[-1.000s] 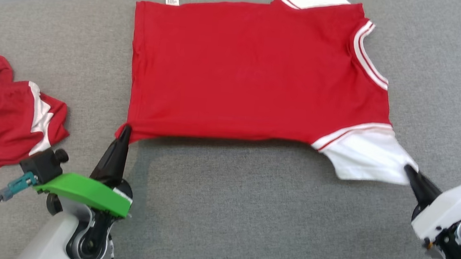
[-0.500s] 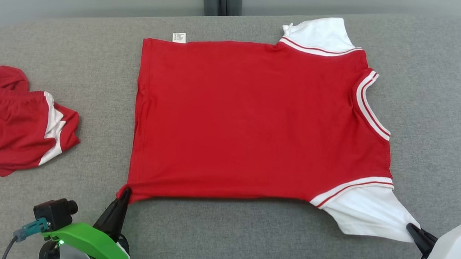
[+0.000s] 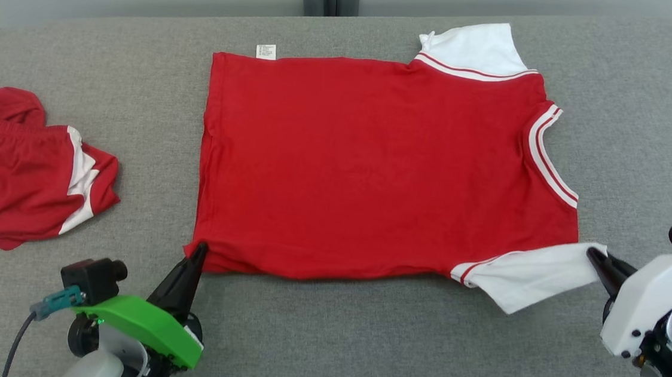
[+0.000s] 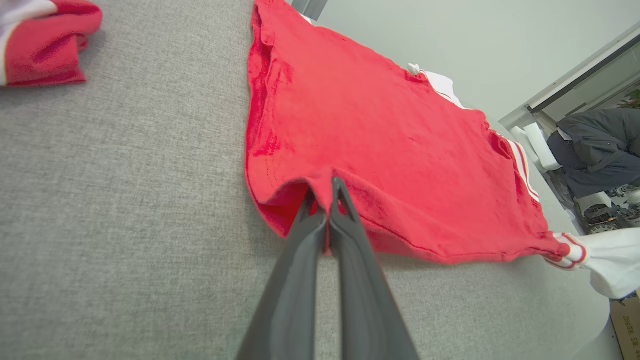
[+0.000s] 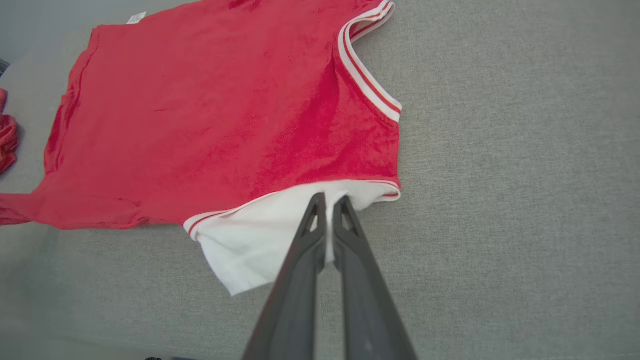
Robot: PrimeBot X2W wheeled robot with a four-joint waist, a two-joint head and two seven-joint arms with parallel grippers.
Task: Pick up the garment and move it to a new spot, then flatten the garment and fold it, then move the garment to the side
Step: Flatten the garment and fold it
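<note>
The red garment [image 3: 373, 167] lies flat on the grey surface [image 3: 324, 343]. The left gripper [image 3: 200, 248], clamped on its near hem corner [image 3: 217, 259], and the right gripper [image 3: 592, 254], clamped on its white sleeve [image 3: 530, 274], have drawn that edge inward; folding appears begun.

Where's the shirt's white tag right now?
Head view, upper middle: the tag sticks out from the far edge of the shirt, near its left corner.

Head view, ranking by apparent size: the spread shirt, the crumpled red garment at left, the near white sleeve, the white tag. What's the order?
Largest to smallest:
1. spread shirt
2. crumpled red garment
3. near white sleeve
4. white tag
</note>
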